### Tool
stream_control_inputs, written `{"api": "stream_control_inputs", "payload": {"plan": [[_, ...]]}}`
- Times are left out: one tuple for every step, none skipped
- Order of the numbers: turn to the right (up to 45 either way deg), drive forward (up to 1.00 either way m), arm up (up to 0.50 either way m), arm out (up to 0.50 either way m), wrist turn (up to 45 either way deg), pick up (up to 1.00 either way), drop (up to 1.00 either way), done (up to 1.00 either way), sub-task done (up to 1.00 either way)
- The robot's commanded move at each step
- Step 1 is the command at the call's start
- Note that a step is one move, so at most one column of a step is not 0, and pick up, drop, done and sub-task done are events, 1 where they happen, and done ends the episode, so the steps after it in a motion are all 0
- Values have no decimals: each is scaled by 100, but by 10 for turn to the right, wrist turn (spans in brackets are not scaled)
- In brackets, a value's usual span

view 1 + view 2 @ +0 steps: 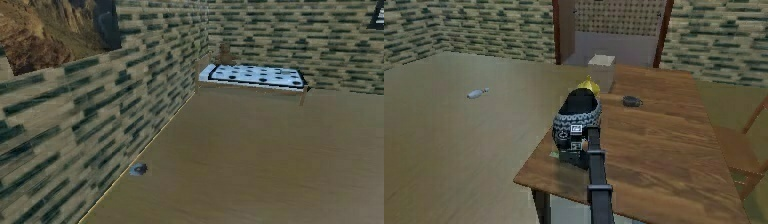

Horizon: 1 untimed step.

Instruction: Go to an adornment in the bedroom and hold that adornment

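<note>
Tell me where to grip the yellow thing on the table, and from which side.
Grip the yellow thing by its pointed top, probably: the rest is hidden behind the gripper. Come from the table's near edge, along the arm: a box stands just behind it, a dark round thing toward the arm side view's right.

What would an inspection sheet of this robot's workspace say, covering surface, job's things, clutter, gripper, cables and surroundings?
Surface: wooden table, the arm reaching over it.
Job's things: small yellow thing at the far end of the gripper; too small to name.
Clutter: grey box and dark round thing on the table; small grey thing on the floor.
Gripper: over the table; cannot tell whether it holds anything.
Cables: nothing seen.
Surroundings: brick-patterned walls, wooden floor, bed by the far wall, doorway.
</note>
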Motion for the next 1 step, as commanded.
{"api": "stream_control_inputs", "payload": {"plan": [[0,0,0,0,0,100,0,0,0]]}}
